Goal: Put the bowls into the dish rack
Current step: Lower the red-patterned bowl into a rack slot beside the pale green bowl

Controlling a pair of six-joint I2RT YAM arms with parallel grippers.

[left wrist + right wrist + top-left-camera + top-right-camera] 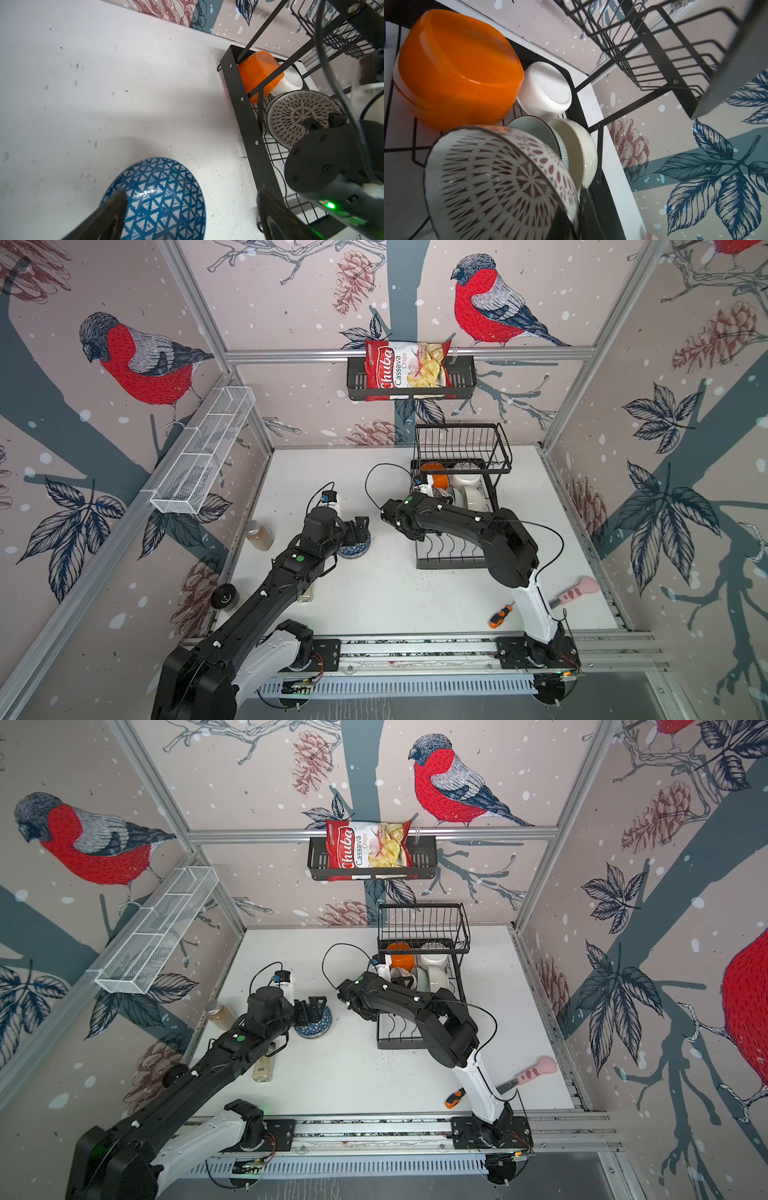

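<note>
Top views: right arm reaches into the lower tier of the dish rack, under the upper basket. Orange bowl, white bowl and cream bowl are racked at the back, and the brown-patterned bowl is at the arm's tip. Left tool hangs with jaws wide apart over the blue triangle-pattern bowl, which stands upright on the table near the rack's left side. Left wrist view: that bowl lies below the spread fingers, one above its rim and the other out by the rack frame, no contact visible. Right tool is pinched together on the brown-patterned bowl's rim, bowl on edge inside the frame. Right wrist view: the brown-patterned bowl is tilted toward a fine-dotted bowl, with the cream bowl just behind. Can't tell whether its lower rim rests on the wires. Judgement: the step in hand is seating the brown-patterned bowl. Lower it until the rim bears on the wires and the neighbour takes the lean, only then release, and back out low to clear the upper basket. Left tool should wait until the right arm is clear, then straddle the blue triangle-pattern bowl's near rim, one finger in, one out.
</note>
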